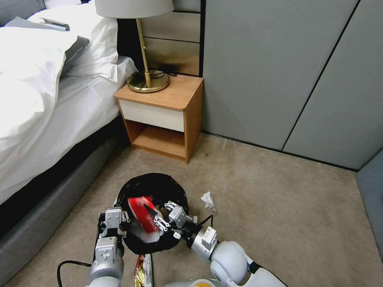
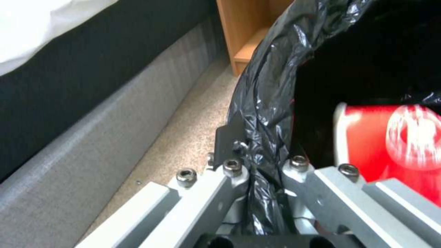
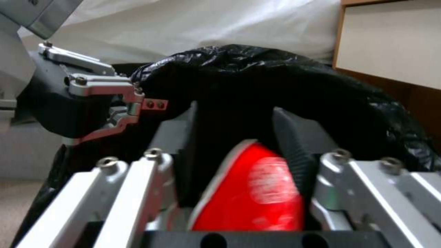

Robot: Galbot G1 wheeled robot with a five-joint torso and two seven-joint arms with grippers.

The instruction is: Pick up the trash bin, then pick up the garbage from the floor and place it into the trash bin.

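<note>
Right gripper (image 1: 159,217) clamped red packet (image 1: 143,213) over bin (image 1: 153,187) to drop it | left gripper (image 1: 119,223) pinched bin's rim, steadying it

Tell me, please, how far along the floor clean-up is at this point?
Partly done. The left gripper holds the trash bin by its bag-lined rim. The right gripper has just released a red-and-white cup at the bin's mouth. Left on the carpet: a white crumpled scrap beside the bin and a shiny wrapper near the robot.
</note>
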